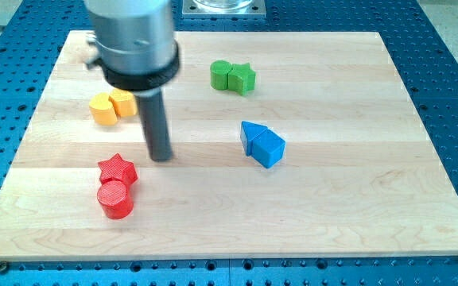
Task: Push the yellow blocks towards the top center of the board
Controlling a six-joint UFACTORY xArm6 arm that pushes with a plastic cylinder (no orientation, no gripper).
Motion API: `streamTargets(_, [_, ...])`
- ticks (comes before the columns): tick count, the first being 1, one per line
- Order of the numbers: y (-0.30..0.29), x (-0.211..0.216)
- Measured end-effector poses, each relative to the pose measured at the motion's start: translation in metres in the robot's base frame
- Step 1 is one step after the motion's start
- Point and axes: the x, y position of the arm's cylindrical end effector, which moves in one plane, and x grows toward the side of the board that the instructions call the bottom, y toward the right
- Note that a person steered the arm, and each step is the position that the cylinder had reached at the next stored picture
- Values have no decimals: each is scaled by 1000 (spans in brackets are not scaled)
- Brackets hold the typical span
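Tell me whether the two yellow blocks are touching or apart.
Touching: the two yellow blocks sit pressed side by side, no board showing between them, just left of my tip.

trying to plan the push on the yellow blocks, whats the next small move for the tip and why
Probably slide my tip toward the view's left, passing below the yellow blocks. It now sits below and right of them, just right of the red star. The target is up and to the right, so the tip likely needs to get to their lower-left side before pushing.
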Motion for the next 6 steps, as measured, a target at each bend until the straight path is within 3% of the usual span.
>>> streamTargets(2, [-118, -17])
streamTargets(3, [-149, -17])
streamTargets(6, [-111, -44])
